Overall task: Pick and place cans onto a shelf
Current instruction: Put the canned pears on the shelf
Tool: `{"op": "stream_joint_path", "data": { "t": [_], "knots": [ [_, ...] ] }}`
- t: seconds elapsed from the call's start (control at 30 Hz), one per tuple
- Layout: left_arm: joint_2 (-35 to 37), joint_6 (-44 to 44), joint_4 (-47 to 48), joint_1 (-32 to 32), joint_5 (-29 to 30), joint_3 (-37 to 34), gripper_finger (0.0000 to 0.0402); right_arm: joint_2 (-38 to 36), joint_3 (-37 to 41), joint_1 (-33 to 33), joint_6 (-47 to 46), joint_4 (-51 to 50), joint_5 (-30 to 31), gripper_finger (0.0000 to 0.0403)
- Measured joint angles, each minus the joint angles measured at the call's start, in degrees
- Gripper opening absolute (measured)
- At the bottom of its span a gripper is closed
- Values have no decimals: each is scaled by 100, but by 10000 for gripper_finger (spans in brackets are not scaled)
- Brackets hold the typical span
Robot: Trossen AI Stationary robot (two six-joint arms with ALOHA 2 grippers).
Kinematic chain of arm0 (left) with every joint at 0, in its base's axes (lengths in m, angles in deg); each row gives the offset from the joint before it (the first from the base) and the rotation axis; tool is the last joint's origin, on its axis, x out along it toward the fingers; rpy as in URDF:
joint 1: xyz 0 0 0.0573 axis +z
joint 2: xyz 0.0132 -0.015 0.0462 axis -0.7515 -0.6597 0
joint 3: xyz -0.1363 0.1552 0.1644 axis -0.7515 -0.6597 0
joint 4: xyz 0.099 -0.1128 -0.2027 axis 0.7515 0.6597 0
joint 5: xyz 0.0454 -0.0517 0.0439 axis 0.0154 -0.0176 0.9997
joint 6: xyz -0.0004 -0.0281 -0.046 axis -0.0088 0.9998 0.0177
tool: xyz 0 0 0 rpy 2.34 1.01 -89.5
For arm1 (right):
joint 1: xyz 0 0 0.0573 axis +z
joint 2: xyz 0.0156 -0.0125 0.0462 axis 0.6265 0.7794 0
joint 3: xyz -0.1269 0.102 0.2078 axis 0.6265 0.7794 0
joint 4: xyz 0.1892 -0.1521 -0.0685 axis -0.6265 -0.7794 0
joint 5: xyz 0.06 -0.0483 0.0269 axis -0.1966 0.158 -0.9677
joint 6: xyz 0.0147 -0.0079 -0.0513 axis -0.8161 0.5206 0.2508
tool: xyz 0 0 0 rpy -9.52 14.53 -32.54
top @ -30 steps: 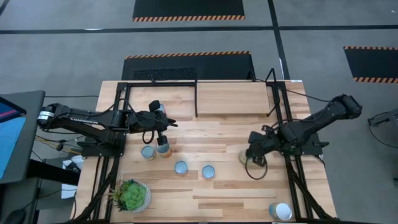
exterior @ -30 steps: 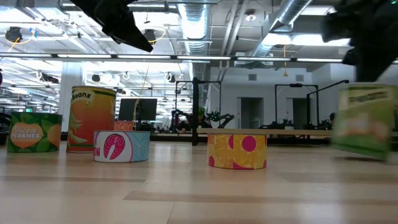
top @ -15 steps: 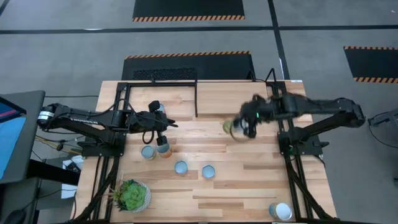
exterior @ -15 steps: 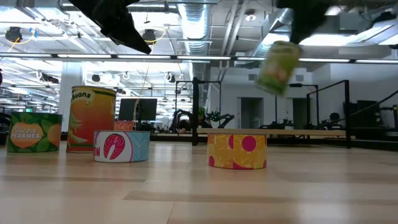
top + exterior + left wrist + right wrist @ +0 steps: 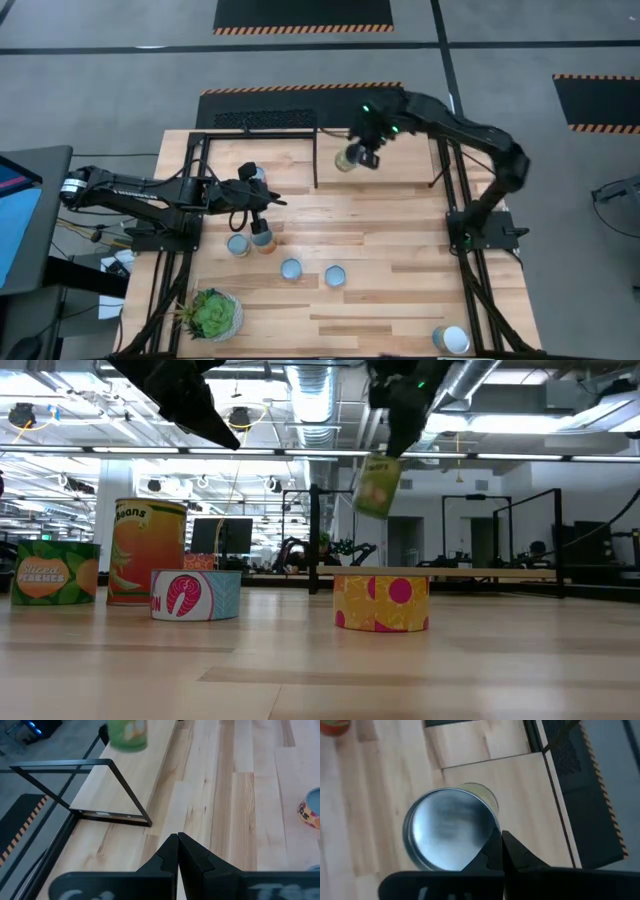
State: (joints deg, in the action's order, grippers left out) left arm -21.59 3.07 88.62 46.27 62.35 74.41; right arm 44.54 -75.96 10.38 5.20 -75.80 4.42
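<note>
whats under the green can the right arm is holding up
The green can hangs in the right gripper above the bare shelf board. The spot straight under it is hidden by the can.

Right arm [image 5: 470, 130] stretched far across, jaws seemingly closed; left arm [image 5: 150, 192] raised, jaws shut.

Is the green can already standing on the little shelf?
No, the green can hangs tilted in the air under the right tool, well above the shelf board.

A robotics lab: exposed ceiling ducts [image 5: 310, 400], hazard-striped floor mats [image 5: 303, 14].
</note>
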Motion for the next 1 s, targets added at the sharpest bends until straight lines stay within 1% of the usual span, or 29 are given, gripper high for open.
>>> {"op": "stream_joint_path", "data": {
  "t": [0.27,0.5,0.6,0.7,1.0],
  "knots": [
    [0,0,81,-1,2,0,0,1423,-1185,-538,492,-202,-156,1],
    [0,0,84,-1,2,0,0,2327,-2081,-746,674,-227,-325,1],
    [0,0,86,2,2,0,0,2594,-2385,-823,689,-382,-450,1],
    [0,0,97,-1,0,0,0,2770,-2614,-875,689,-481,-441,1],
    [0,0,98,-1,0,0,0,2854,-2695,-970,671,-469,-439,6]
  ]
}}
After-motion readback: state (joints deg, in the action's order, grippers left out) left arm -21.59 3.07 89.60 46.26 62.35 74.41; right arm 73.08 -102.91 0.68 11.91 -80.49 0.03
